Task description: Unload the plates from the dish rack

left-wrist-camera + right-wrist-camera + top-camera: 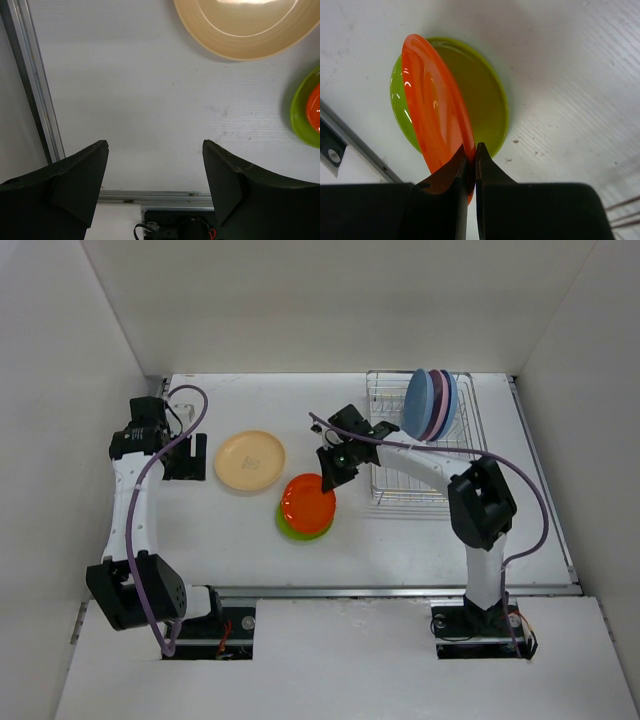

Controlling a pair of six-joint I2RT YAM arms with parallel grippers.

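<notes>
My right gripper (pixel 327 480) is shut on the rim of the orange plate (pixel 307 502), holding it tilted over the green plate (pixel 293 530) on the table; in the right wrist view my gripper (pixel 472 165) pinches the orange plate (pixel 435 105) above the green plate (pixel 480 90). The pale yellow plate (pixel 250 460) lies flat to the left and shows in the left wrist view (pixel 245 30). The silver dish rack (pixel 425 455) at the back right holds light blue (pixel 418 403), pink and darker blue plates on edge. My left gripper (pixel 155 170) is open and empty at the far left (pixel 185 455).
White walls enclose the table on three sides. A metal rail (pixel 400 590) runs along the near edge, and another (pixel 35 85) along the left side. The right arm's cable (pixel 530 490) loops over the rack's near right.
</notes>
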